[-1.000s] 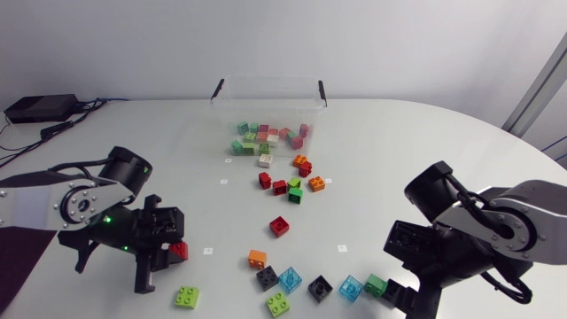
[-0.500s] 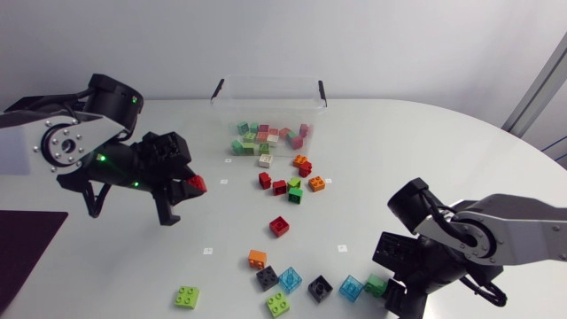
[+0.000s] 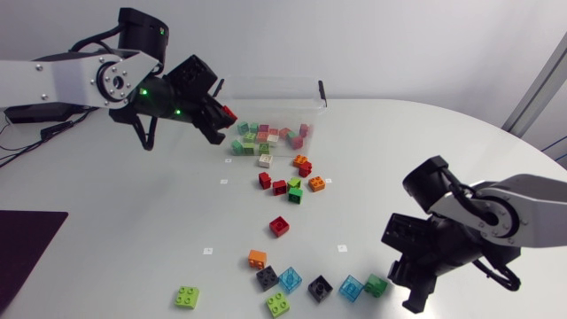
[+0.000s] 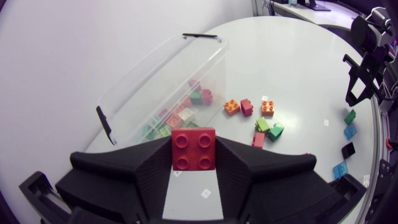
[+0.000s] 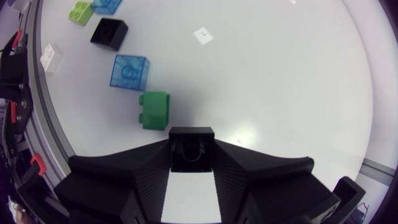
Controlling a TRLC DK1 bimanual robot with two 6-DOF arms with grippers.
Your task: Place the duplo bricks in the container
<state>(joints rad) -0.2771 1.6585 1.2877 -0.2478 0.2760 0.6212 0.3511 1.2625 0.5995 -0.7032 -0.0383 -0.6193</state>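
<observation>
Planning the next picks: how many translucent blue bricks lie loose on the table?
2. One blue brick lies between the dark grey brick and the black brick; the other between that black brick and the green brick. None looks hidden.

Far centre: container (image 3: pixel 266 89), bricks (image 3: pixel 261 137) in it.
Just near of it: cluster (image 3: pixel 292 184).
Near edge: row (image 3: pixel 291 279).
At container's left end: left gripper (image 3: pixel 221 115), brick (image 4: pixel 193 148) clamped between its fingers.
Right of row: right gripper (image 5: pixel 191 149), second brick (image 5: pixel 191 152) clamped likewise.
</observation>
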